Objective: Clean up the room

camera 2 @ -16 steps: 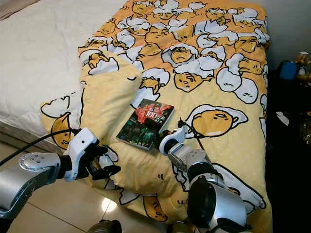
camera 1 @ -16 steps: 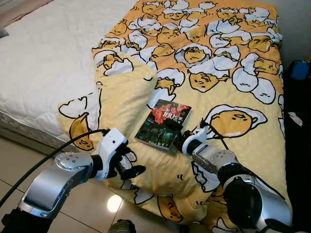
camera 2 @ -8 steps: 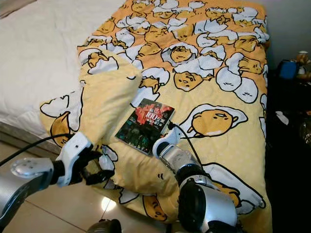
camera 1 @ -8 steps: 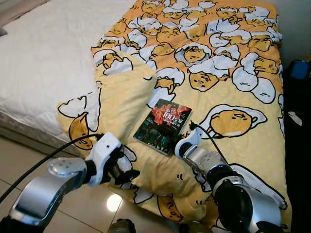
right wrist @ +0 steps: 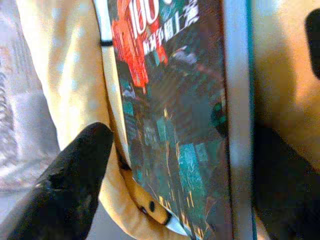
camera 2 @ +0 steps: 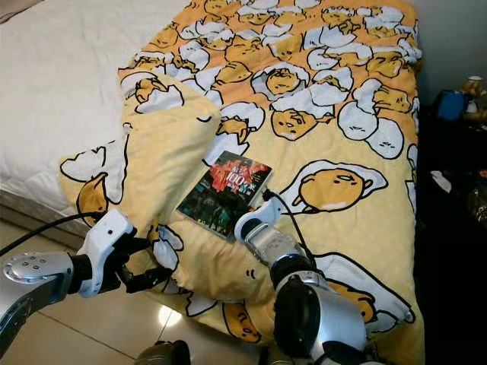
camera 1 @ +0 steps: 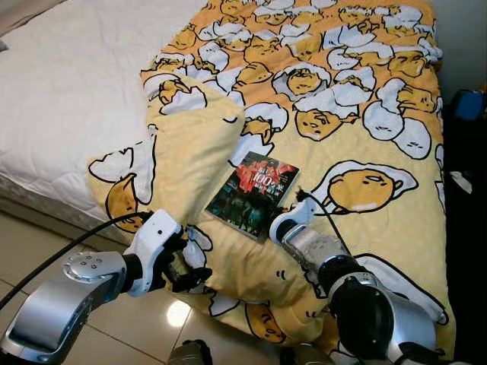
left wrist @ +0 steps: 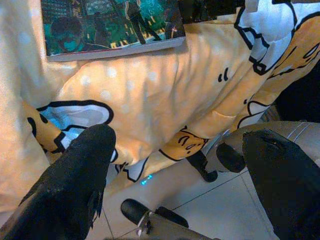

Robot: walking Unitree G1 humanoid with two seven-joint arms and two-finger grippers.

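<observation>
Both arms pulled back toward the bed's foot edge. Right claw (right wrist: 165, 165) spread, fingers straddling the book (camera 1: 253, 193) on the yellow duvet (camera 1: 358, 114). Left claw (camera 1: 179, 268) spread too, beside the duvet's hanging corner, book beyond it.

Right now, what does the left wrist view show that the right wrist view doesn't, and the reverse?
Left wrist view: the blanket's hanging edge, the tiled floor beneath it, and the left tool's open fingers.

Right wrist view: the book's red "100" cover title close up, between the right tool's open fingers.

Both: the book lying on the yellow blanket.
</observation>
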